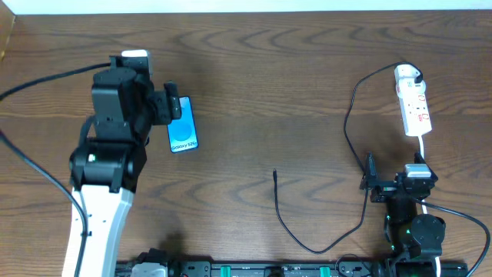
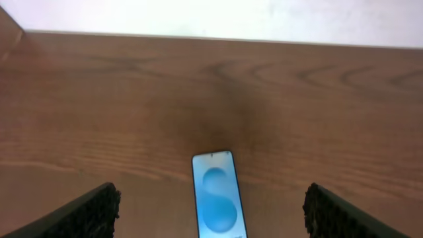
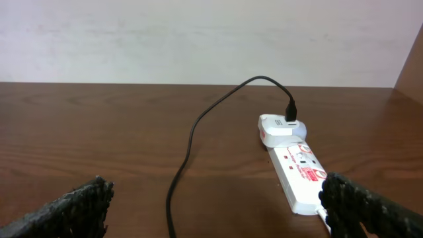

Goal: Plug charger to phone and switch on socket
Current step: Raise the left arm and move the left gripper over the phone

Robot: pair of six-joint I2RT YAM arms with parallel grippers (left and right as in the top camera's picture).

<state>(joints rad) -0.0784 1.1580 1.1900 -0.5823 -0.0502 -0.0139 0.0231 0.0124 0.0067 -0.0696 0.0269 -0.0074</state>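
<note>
The phone (image 1: 182,125) lies flat on the table at the left, its blue screen up; it also shows in the left wrist view (image 2: 217,197). My left gripper (image 1: 171,110) is open and hovers over the phone, its fingers (image 2: 210,215) wide to either side. The charger's black cable (image 1: 350,115) runs from its white adapter (image 1: 407,75), plugged into the socket (image 1: 416,109) at the right, down to a loose plug tip (image 1: 275,173) at mid-table. My right gripper (image 1: 393,185) is open below the socket; the right wrist view shows the socket (image 3: 301,175), the adapter (image 3: 281,128) and the cable (image 3: 188,149).
The socket's thick white cord (image 1: 422,146) runs down toward my right arm. The table's far edge meets a white wall (image 3: 198,39). A rail with green fittings (image 1: 254,269) lines the table's near edge.
</note>
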